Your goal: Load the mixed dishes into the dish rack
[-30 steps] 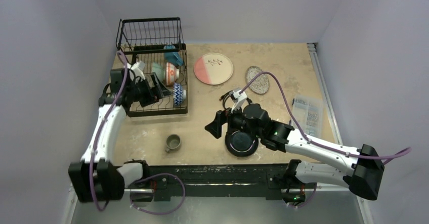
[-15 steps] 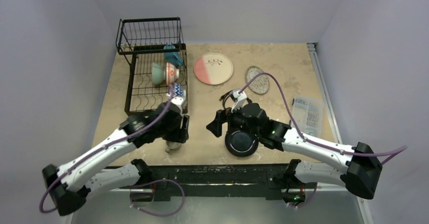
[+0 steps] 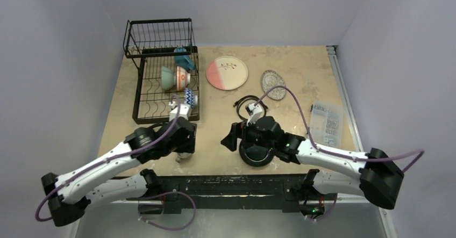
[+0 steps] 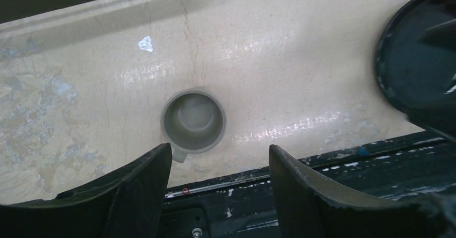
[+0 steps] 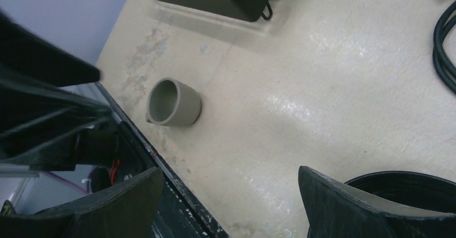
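The small grey cup stands upright near the table's front edge. My left gripper hovers over it, open and empty, the cup just beyond its fingertips and nearer the left finger. From above, the left gripper covers most of the cup. My right gripper is open and empty, and its right finger overlaps the black plate. The dish rack holds a mint-green bowl, a red-patterned bowl and a blue-handled mug. The pink-and-white plate and speckled plate lie on the table.
A black coiled cable lies just behind my right gripper. A clear parts box sits at the right edge. A blue-and-white patterned cup stands at the rack's front right corner. The black base rail runs close in front of the grey cup.
My left arm has swung from the dish rack to above the grey cup, its jaws narrower than before. The right arm has edged slightly towards the near edge over the black plate.
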You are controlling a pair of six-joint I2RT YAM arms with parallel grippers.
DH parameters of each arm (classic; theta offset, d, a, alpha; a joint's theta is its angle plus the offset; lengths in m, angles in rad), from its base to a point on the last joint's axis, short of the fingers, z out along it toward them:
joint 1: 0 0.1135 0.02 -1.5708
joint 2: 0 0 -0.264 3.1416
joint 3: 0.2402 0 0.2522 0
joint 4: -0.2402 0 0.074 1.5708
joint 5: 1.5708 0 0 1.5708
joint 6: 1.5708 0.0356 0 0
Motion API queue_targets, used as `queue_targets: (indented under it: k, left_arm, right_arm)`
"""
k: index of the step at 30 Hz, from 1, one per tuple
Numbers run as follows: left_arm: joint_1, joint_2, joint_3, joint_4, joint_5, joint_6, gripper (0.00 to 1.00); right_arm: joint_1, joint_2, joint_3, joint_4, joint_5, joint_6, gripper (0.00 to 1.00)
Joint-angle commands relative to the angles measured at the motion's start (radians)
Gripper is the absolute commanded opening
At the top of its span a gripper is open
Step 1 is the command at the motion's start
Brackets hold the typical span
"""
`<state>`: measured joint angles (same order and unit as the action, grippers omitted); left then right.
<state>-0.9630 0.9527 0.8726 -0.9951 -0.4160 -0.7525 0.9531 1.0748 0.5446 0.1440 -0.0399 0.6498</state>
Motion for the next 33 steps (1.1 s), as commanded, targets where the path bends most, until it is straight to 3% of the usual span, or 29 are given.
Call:
queue_targets:
  k: [1, 5, 7, 14, 24, 30, 33]
  left_arm:
    - [-0.002, -0.215, 0.046, -0.085, -0.061, -0.071, 0.66]
    - [-0.002, -0.388, 0.113, -0.162, -0.103, -0.078, 0.72]
    - [-0.002, -0.456, 0.156, -0.199, -0.117, -0.069, 0.74]
    - [-0.002, -0.601, 0.203, -0.225, -0.059, -0.038, 0.77]
    - [-0.002, -0.687, 0.191, -0.263, 0.004, -0.031, 0.77]
    - [-0.002, -0.723, 0.185, -0.266, 0.018, -0.035, 0.77]
    - [-0.002, -0.729, 0.178, -0.277, 0.016, -0.039, 0.77]
  right_arm:
    - [0.064, 0.171, 0.092, 0.051, 0.049, 0.101, 0.99]
    - [0.249, 0.371, 0.337, -0.147, 0.307, 0.157, 0.99]
    - [0.268, 0.454, 0.411, -0.209, 0.372, 0.237, 0.96]
    - [0.286, 0.695, 0.626, -0.286, 0.431, 0.250, 0.84]
    - [0.372, 0.879, 0.865, -0.435, 0.528, 0.207, 0.68]
    - [0.423, 0.990, 0.992, -0.550, 0.632, 0.174, 0.50]
    - [0.429, 1.039, 1.052, -0.607, 0.652, 0.169, 0.31]
